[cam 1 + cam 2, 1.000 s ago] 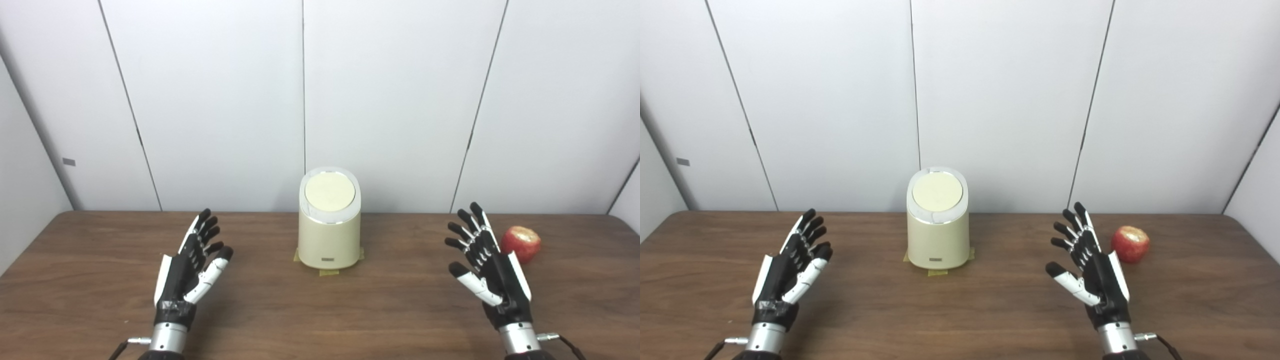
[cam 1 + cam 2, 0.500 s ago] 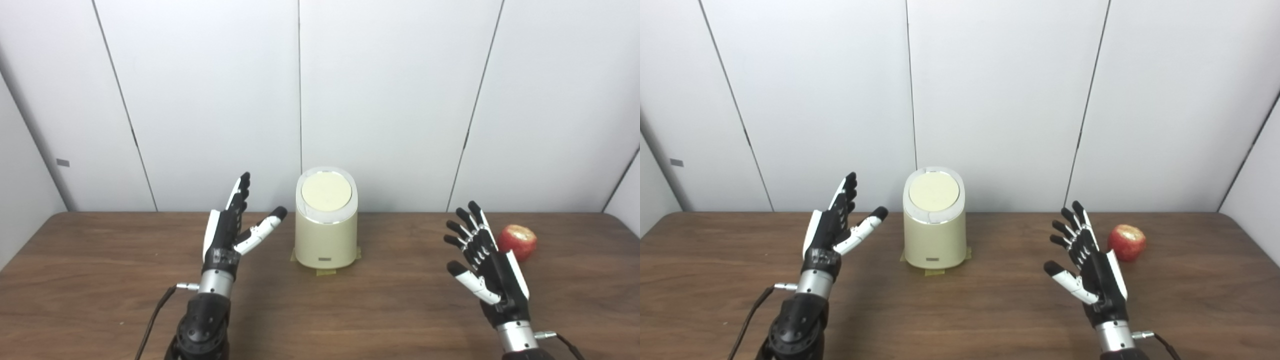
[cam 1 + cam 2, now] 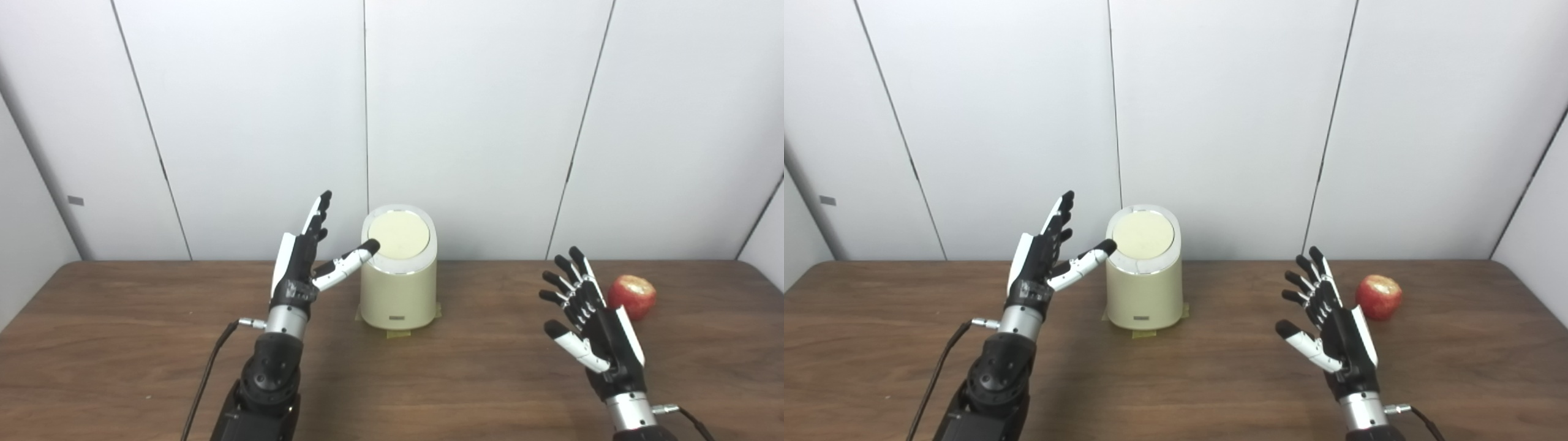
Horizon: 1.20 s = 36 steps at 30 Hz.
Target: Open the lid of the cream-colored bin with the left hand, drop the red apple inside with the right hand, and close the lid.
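Observation:
The cream-colored bin (image 3: 399, 288) stands at the back middle of the brown table, its round lid (image 3: 398, 235) down. My left hand (image 3: 306, 257) is raised just left of the bin, open, with fingers pointing up and the thumb tip at the lid's left rim. The red apple (image 3: 631, 296) lies on the table at the far right. My right hand (image 3: 591, 327) hovers open, fingers spread, a little in front and left of the apple, not touching it.
White wall panels rise directly behind the table's (image 3: 122, 343) back edge. Yellow tape tabs (image 3: 398, 334) hold the bin's base to the wood. A black cable (image 3: 205, 380) trails from the left wrist toward the front edge.
My left hand has risen and moved right and forward from the front left of the table up to the bin's lid rim. The right hand has stayed nearly still. The view shifted slightly.

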{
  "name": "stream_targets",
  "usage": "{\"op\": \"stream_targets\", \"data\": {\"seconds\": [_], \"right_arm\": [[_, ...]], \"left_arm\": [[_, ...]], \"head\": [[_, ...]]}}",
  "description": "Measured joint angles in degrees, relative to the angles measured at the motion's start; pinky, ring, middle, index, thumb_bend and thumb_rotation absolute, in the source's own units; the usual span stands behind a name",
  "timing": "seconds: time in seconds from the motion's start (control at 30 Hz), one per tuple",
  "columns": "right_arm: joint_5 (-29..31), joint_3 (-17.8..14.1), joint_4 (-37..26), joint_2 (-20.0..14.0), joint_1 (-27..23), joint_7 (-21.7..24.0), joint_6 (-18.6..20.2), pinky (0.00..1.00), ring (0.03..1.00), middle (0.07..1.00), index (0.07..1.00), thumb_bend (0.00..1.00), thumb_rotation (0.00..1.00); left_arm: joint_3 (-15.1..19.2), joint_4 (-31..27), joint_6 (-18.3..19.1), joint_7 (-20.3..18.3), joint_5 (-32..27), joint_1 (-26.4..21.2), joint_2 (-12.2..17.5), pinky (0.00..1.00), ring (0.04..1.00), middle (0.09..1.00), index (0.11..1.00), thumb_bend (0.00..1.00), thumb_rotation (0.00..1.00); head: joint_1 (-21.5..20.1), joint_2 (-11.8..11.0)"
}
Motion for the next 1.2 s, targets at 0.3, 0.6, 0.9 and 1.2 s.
{"op": "stream_targets", "data": {"seconds": [0.3,0.6,0.9,1.2], "right_arm": [[0.81,-0.05,0.0,0.11,-0.07,-0.2,0.0,0.78,0.876,0.952,1.0,0.8,0.59],[0.92,-0.1,-0.01,0.12,-0.07,-0.1,0.0,0.78,0.869,0.951,1.0,0.79,0.58],[0.98,-0.1,-0.05,0.14,-0.06,-0.09,0.0,0.77,0.87,0.946,1.0,0.8,0.59],[1.06,-0.08,-0.14,0.14,-0.01,0.01,0.0,0.78,0.871,0.947,1.0,0.8,0.57]], "left_arm": [[-2.48,4.66,0.47,3.09,6.12,-2.67,-0.2,0.99,1.0,1.0,1.0,0.81,0.41],[-2.38,7.52,2.29,3.6,5.79,-5.66,-0.9,0.86,0.982,1.0,1.0,0.79,0.36],[-2.34,10.23,2.39,4.12,5.7,-6.37,-1.02,0.91,1.0,1.0,1.0,0.75,0.35],[-3.19,13.33,3.05,6.64,7.8,-10.07,-0.79,0.9,1.0,1.0,1.0,0.75,0.26]], "head": [[-0.35,0.09],[-0.7,0.44],[-0.88,0.61],[-1.4,0.7]]}}
